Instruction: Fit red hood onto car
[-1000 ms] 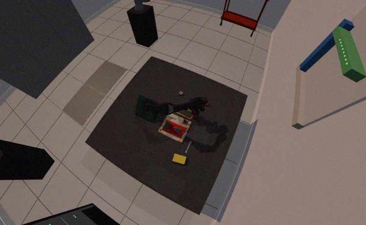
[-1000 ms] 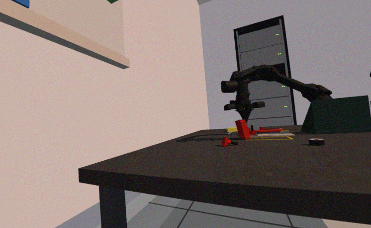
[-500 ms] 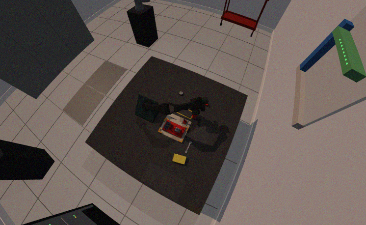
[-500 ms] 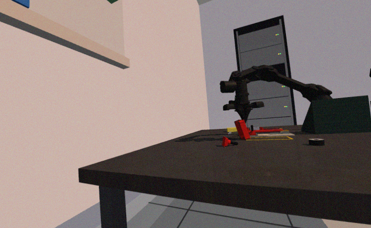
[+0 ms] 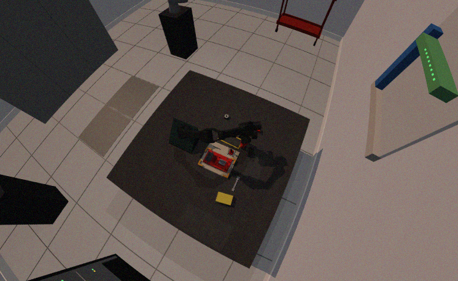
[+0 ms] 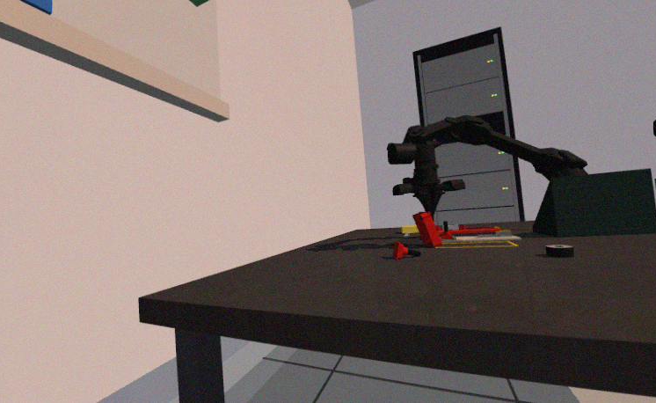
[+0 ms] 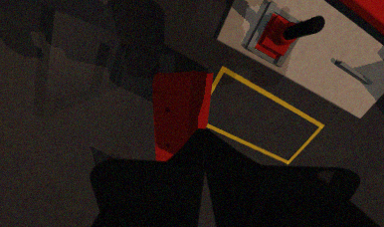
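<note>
The red hood [image 5: 243, 144] [image 6: 426, 229] [image 7: 177, 110] stands tilted on one edge, its top leaning left in the exterior view. Its lower edge appears to rest on the table. My gripper [image 6: 431, 214] [image 7: 201, 133] is shut, with its fingertips against the hood's upper part on the chassis side. I see no part of the hood between the fingers. The red chassis [image 5: 215, 159] [image 6: 475, 229] [image 7: 374, 12] sits in the pale jig [image 5: 215, 170] [image 7: 314, 65], with the engine block [image 5: 222, 162] in its deck. The pegs are too small to make out.
A yellow outline [image 6: 513, 244] [image 7: 270, 95] lies beside the hood and jig. A red piece with a black part [image 6: 398, 250], a black roll [image 5: 226, 116] [image 6: 559, 250], a wrench [image 5: 236, 183] and a yellow block [image 5: 224, 197] are also on the table. A dark green block [image 6: 603, 202] stands by the arm's base.
</note>
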Motion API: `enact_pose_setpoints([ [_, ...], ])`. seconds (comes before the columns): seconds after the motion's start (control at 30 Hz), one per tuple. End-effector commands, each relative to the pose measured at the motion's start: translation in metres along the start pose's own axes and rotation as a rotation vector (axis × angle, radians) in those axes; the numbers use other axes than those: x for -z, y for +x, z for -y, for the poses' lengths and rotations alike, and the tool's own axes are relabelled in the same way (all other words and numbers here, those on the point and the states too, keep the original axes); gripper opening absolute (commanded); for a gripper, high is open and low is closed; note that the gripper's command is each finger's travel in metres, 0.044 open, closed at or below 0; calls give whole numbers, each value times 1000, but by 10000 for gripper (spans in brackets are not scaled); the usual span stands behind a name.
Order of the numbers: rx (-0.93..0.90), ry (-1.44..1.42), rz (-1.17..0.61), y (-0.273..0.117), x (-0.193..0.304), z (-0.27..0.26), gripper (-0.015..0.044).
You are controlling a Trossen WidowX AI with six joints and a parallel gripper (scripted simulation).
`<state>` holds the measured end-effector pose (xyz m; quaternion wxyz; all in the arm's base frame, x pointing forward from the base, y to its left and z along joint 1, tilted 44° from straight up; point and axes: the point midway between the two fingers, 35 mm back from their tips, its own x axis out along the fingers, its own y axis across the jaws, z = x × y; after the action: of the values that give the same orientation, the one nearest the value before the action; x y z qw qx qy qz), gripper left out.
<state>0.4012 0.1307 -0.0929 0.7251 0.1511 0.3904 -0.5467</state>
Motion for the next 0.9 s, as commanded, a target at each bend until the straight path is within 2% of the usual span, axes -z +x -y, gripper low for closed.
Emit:
enact_pose_setpoints([
  [0.0,-3,-2,3,-1,-1,-3,0],
  [0.67,-4,-2,3,-1,-1,-9,0],
  [0.87,-5,-3,0,-37,0,-11,0],
])
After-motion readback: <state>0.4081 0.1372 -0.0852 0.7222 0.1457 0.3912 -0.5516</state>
